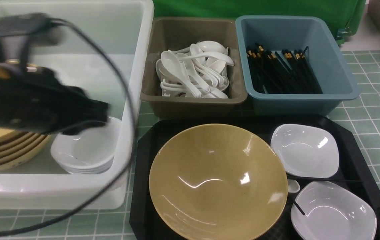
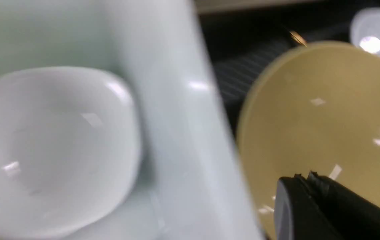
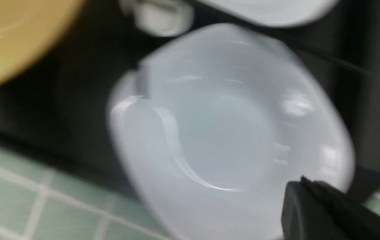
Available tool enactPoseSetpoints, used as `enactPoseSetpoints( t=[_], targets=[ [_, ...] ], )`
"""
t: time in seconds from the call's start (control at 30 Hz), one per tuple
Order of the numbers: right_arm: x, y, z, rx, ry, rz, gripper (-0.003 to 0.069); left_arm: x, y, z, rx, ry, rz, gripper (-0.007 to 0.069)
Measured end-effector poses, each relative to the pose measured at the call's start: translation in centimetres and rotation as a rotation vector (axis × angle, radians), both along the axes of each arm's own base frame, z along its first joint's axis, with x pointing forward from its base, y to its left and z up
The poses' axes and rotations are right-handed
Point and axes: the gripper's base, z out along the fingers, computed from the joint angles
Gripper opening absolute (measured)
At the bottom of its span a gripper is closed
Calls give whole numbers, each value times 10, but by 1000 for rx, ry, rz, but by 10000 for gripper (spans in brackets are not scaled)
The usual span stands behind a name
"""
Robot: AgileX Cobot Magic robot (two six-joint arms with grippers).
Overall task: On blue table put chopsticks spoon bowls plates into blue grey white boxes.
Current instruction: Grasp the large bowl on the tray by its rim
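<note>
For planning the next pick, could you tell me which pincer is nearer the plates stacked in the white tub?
Left. The left pincer hangs just over the stacked plates; the right pincer sits far off by the black tray's near right corner.

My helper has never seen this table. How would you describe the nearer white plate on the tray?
Start at the black tray. Right of its large tan bowl, look in the front right corner for the nearer white plate. A black chopstick parts it from the farther white plate behind it.
</note>
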Motion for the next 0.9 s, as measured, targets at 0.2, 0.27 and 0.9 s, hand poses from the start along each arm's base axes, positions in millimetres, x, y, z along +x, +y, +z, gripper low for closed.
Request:
enactPoseSetpoints(
  t=[0.2, 0.27, 0.9],
  targets=[
    [1, 25, -1, 94, -16, 220, 40, 22, -59, -3, 96, 56, -215, 5],
    [0, 29, 0, 106, -17, 248, 41, 30, -74, -5, 155, 68, -245, 5],
    [0, 30, 0, 113, -18, 256, 48, 96, -122, -67, 520, 17, -314, 413]
  ],
)
